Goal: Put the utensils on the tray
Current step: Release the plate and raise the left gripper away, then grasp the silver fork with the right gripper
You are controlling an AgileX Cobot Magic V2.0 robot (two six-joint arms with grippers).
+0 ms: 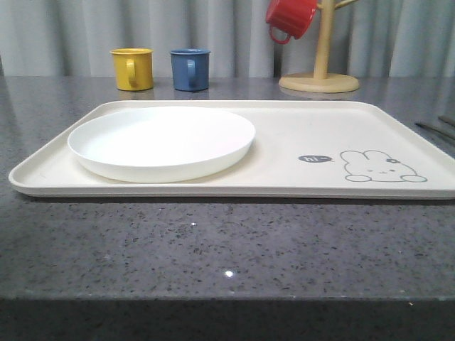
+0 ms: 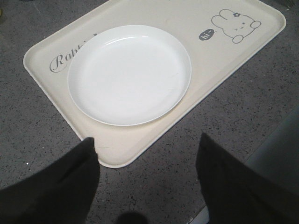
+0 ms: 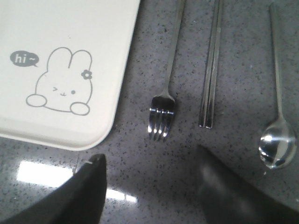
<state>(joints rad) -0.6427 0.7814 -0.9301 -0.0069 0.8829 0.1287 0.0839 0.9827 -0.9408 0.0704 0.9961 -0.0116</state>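
Grippers first, nearest the wrist cams: left gripper hangs over the near-left corner of the tray, dark fingers spread wide w/ nothing between them. Right gripper likewise has its jaws apart and empty, above bare grey countertop just beside the tray's corner w/ the rabbit drawing.

Beyond the right fingers, utensils lie on the counter, off the tray, side by side & roughly parallel: fork closest to the tray edge, tines toward the gripper; chopsticks next, the pair touching; spoon outermost, bowl toward the gripper.

On the tray's left half sits a round white plate, empty.

Farther back in front view: yellow mug, blue mug, then wooden mug stand w/ red mug hung on it.
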